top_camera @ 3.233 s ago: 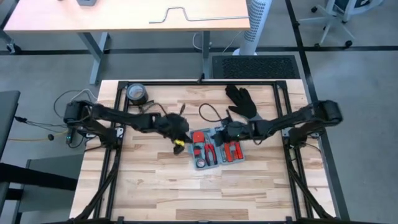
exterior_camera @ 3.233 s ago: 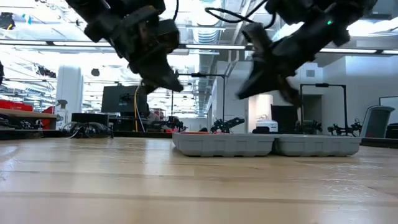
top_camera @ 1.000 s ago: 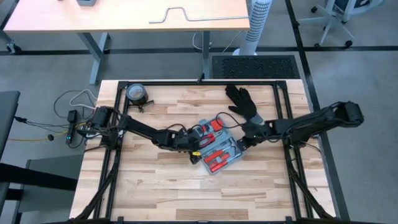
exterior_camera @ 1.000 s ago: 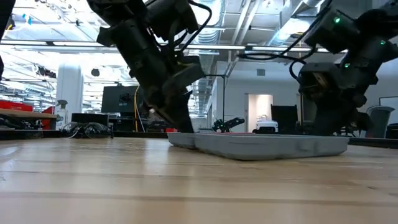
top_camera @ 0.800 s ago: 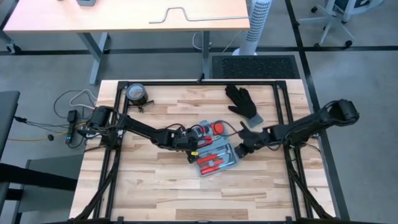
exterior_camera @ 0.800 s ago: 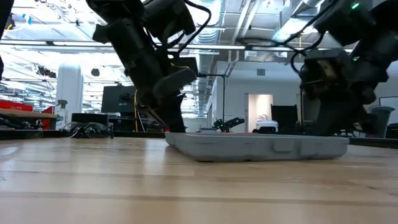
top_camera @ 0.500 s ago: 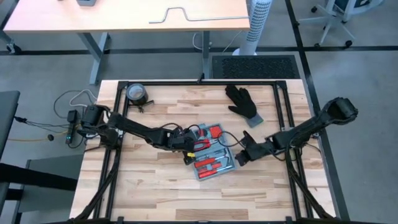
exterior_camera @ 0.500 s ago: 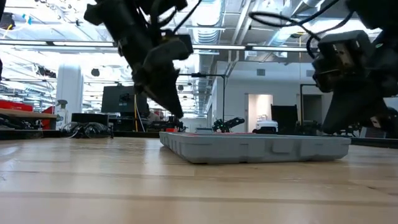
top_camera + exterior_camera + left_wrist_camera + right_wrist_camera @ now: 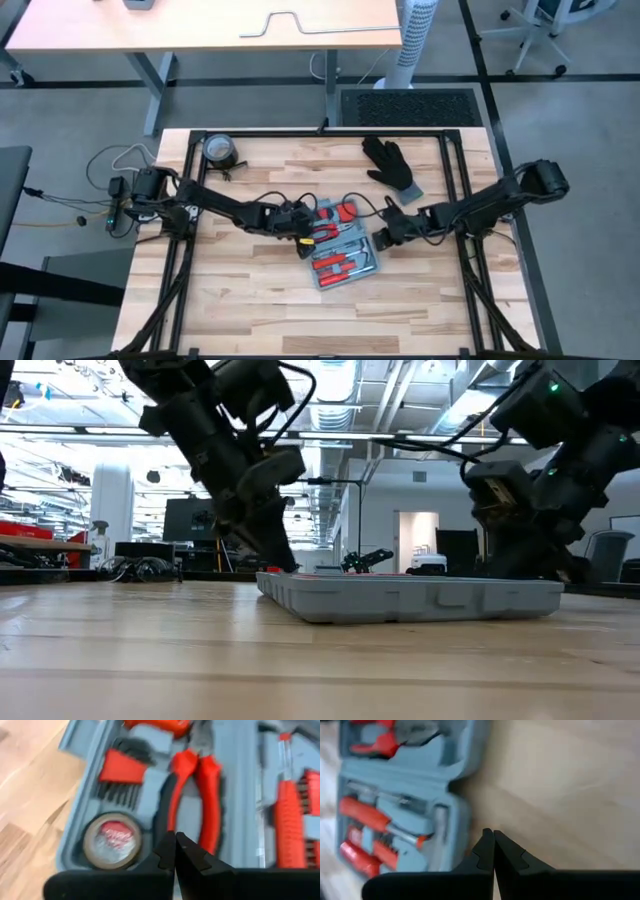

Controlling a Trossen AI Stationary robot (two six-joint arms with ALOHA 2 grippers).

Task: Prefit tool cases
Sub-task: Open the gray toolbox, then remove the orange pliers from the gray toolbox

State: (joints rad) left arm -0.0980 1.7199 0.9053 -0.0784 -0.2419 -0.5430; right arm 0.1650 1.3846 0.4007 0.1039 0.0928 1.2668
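Observation:
The tool case (image 9: 345, 255) lies open and flat on the wooden table, its grey-blue slots holding red-handled tools. My left gripper (image 9: 304, 238) is shut at the case's left end; in its wrist view the shut fingertips (image 9: 175, 851) stand over the pliers' handles. My right gripper (image 9: 381, 238) is shut at the case's right edge, its tips (image 9: 493, 847) just beside the rim (image 9: 462, 827). In the low view the case (image 9: 420, 600) rests level between both arms. My left gripper comes down slanting from the table's left, its shut fingers over the inside of the case's far half (image 9: 150, 820); I cannot tell whether they touch it. My right gripper comes slanting from the table's right beside the case's outer rim (image 9: 465, 845); I cannot tell whether it touches.
A black glove (image 9: 392, 165) lies at the far right of the table, beyond the right arm. A roll of tape (image 9: 218, 150) sits at the far left corner. A black frame (image 9: 320, 133) runs around the tabletop. Bare wood lies near of the case.
The open case has turned about and slid a little toward the table's left and near edge. My left gripper went a little toward the near edge. My right gripper swung toward the near edge, then came back beside the case's right rim.

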